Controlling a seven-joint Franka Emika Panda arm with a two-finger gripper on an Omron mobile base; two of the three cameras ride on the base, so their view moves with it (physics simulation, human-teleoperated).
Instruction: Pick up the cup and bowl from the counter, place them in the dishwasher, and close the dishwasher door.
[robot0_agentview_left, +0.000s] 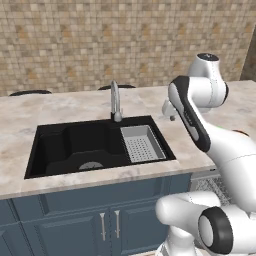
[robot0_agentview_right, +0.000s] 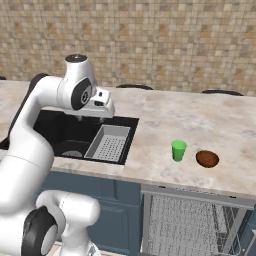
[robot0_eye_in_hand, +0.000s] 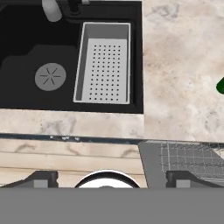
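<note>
The green cup (robot0_agentview_right: 178, 150) stands upright on the beige marbled counter (robot0_agentview_right: 200, 120), right of the sink. The reddish-brown bowl (robot0_agentview_right: 207, 158) lies just to its right, a small gap between them. Below them the dishwasher (robot0_agentview_right: 182, 225) stands open with its grey wire rack showing; the dishwasher door is lowered open under the rack. My gripper (robot0_agentview_right: 97, 114) hangs above the sink's right part, well left of the cup, open and holding nothing. In the hand view its fingertips (robot0_eye_in_hand: 43, 178) stand wide apart, the cup (robot0_eye_in_hand: 221, 86) peeks in at the right edge, and the rack (robot0_eye_in_hand: 192, 157) lies low right.
A black sink (robot0_agentview_left: 75, 145) with a steel tap (robot0_agentview_left: 115, 102) and a grey perforated strainer tray (robot0_agentview_left: 142, 144) lies left of the cup. Dark blue cabinet doors (robot0_agentview_left: 100, 220) run under the counter. A tiled wall (robot0_agentview_right: 150, 45) backs the counter.
</note>
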